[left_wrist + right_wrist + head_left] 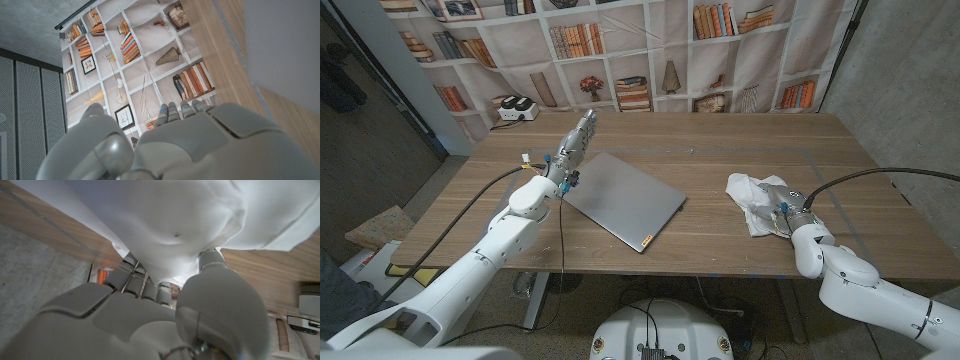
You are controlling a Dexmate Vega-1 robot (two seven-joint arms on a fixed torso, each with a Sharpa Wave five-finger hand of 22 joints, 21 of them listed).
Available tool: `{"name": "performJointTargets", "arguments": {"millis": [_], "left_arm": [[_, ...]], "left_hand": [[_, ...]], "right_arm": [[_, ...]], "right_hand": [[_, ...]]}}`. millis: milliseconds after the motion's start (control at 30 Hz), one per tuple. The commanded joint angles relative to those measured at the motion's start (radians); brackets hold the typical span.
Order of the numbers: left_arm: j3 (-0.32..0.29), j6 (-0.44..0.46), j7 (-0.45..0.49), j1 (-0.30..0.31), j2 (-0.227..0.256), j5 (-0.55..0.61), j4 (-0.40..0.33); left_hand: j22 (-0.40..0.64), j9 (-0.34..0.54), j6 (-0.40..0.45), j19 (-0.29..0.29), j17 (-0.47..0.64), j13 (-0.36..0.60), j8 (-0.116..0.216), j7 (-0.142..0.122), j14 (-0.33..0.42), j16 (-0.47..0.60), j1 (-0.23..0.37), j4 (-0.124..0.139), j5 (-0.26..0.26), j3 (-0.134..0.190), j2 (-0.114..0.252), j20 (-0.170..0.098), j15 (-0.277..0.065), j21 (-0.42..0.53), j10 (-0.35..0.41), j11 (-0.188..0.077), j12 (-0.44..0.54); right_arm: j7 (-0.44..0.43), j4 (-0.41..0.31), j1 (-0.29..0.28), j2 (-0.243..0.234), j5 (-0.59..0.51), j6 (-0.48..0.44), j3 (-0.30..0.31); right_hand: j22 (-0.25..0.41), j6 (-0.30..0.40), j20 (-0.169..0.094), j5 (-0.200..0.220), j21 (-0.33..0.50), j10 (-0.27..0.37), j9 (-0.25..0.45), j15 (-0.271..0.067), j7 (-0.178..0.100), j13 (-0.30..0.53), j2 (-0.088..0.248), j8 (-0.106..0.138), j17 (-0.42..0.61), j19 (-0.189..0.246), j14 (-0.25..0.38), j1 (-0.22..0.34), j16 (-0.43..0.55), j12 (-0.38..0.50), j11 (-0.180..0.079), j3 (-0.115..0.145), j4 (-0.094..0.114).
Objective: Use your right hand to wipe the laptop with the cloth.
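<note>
Right hand (786,214) grips the white cloth (752,196) on the desk (720,140), closed laptop (623,198) well apart toward the robot's left, nearer the raised, empty, fingers-apart left hand (574,143).

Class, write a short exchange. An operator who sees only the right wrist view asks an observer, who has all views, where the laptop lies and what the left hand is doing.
Operator: I see the cloth bunched between my right hand's fingers and thumb. Where is the laptop?
Observer: The laptop lies shut near the middle of the table, to the cloth's left and apart from it.
Operator: Is the left hand in the way?
Observer: The left hand is by the laptop's far left corner, fingers straight, holding nothing. It is raised clear of the laptop.
</note>
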Motion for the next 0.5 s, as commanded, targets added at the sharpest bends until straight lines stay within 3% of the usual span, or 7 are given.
{"name": "performJointTargets", "arguments": {"millis": [33, 100, 200, 333, 500], "left_arm": [[-0.007, -0.011, -0.012, -0.004, 0.0, -0.01, 0.018], [-0.008, -0.013, -0.014, -0.004, -0.002, -0.012, 0.022], [-0.008, -0.014, -0.017, -0.005, -0.003, -0.014, 0.026], [-0.011, -0.015, -0.015, -0.003, 0.0, -0.014, 0.023], [-0.017, -0.014, -0.009, 0.001, 0.008, -0.012, 0.011]], "left_hand": [[0.002, 0.003, 0.009, -0.037, 0.005, 0.001, -0.002, 0.004, 0.0, -0.001, 0.003, 0.002, -0.002, -0.008, 0.0, -0.002, -0.005, -0.005, 0.005, -0.004, 0.0], [0.002, 0.003, 0.011, -0.038, 0.005, 0.001, -0.002, 0.002, 0.001, -0.001, 0.003, 0.002, -0.003, -0.009, 0.0, -0.002, -0.005, -0.005, 0.007, -0.004, 0.0], [0.002, 0.003, 0.013, -0.039, 0.005, 0.001, -0.002, 0.004, 0.002, -0.001, 0.003, 0.003, -0.003, -0.009, 0.0, 0.001, -0.006, -0.005, 0.009, -0.005, 0.0], [0.002, 0.003, 0.016, -0.039, 0.005, 0.001, -0.002, 0.004, 0.002, -0.001, 0.003, 0.003, -0.004, -0.01, 0.001, 0.002, -0.007, -0.004, 0.009, -0.006, 0.0], [0.002, 0.004, 0.017, -0.038, 0.005, 0.001, -0.002, 0.004, 0.003, -0.001, 0.002, 0.003, -0.005, -0.011, 0.001, 0.002, -0.005, -0.004, 0.01, -0.005, 0.0]], "right_arm": [[-0.019, 0.018, 0.047, 0.018, -0.049, -0.04, -0.061], [-0.027, 0.02, 0.048, 0.022, -0.051, -0.039, -0.06], [-0.036, 0.023, 0.049, 0.023, -0.053, -0.032, -0.06], [-0.091, 0.04, 0.036, 0.033, -0.052, 0.001, -0.045], [-0.144, 0.051, 0.019, 0.043, -0.038, 0.046, -0.02]], "right_hand": [[0.015, 0.082, -0.163, -0.018, 0.042, 0.079, 0.004, -0.178, -0.009, 0.002, 0.033, 0.018, 0.007, 0.09, 0.116, 0.07, 0.014, 0.014, -0.012, 0.011, 0.007], [0.018, 0.116, -0.163, -0.024, 0.053, 0.106, 0.005, -0.179, -0.017, 0.002, 0.046, 0.025, 0.009, 0.11, 0.152, 0.085, 0.019, 0.02, -0.013, 0.014, 0.01], [0.028, 0.196, -0.164, -0.039, 0.088, 0.169, 0.005, -0.187, -0.039, 0.002, 0.069, 0.038, 0.013, 0.168, 0.228, 0.133, 0.025, 0.029, -0.037, 0.019, 0.007], [0.043, 0.259, -0.165, -0.049, 0.138, 0.247, 0.006, -0.19, -0.051, 0.003, 0.088, 0.04, 0.019, 0.229, 0.33, 0.178, 0.04, 0.04, -0.053, 0.014, 0.01], [0.081, 0.363, -0.165, -0.054, 0.253, 0.364, 0.018, -0.197, -0.057, 0.006, 0.083, 0.046, 0.037, 0.344, 0.514, 0.258, 0.09, 0.051, -0.062, -0.025, 0.006]]}}
